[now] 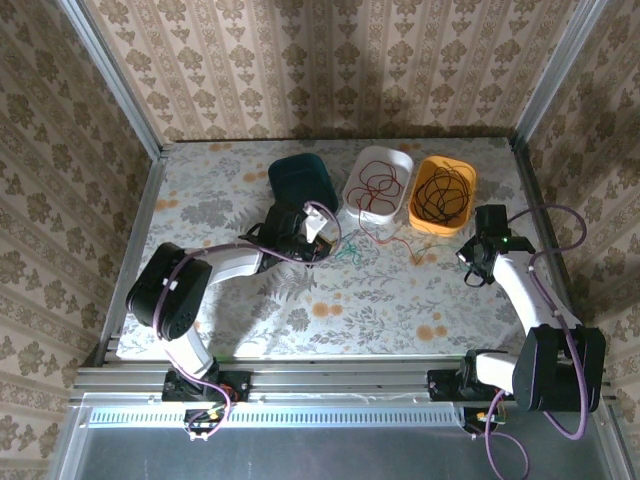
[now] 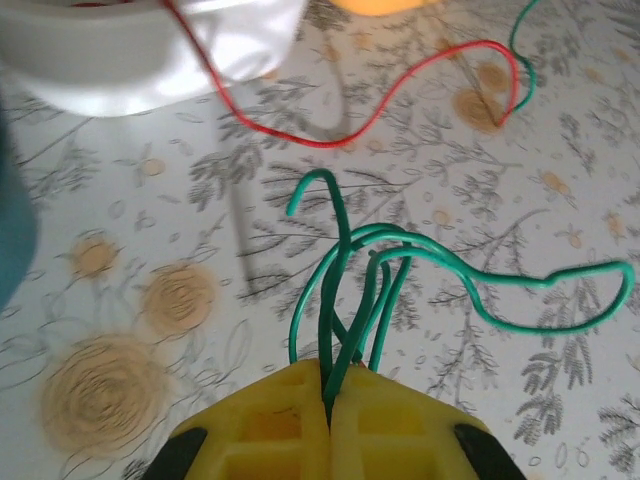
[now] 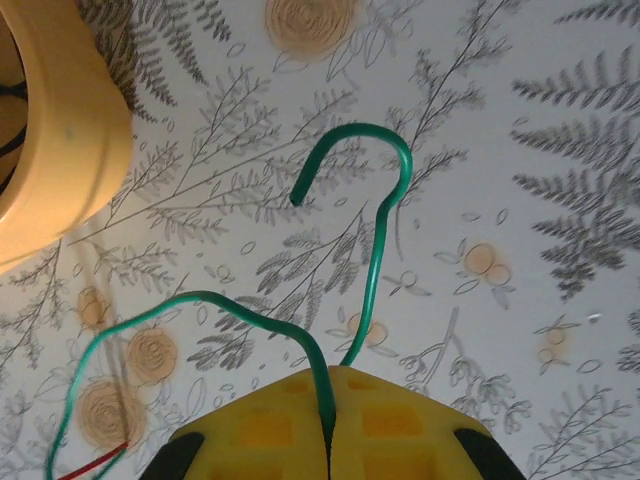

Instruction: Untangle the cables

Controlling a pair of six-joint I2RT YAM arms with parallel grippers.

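Three bins: one white bin, one teal bin left of it, one orange bin right of it. Three cable colours: red cable, black cable, green cable; number of green strands unclear. Two grippers: left gripper, right gripper.

In the top view the left arm rises from its base at lower left, folds at the elbow and reaches right across mid-frame, ending in the left gripper near the centre. The right arm climbs from lower right, bent at its elbow, with the right gripper right of centre and pointing left. In each wrist view the yellow fingers meet at bottom centre, both grippers pinching green cable in the seam.
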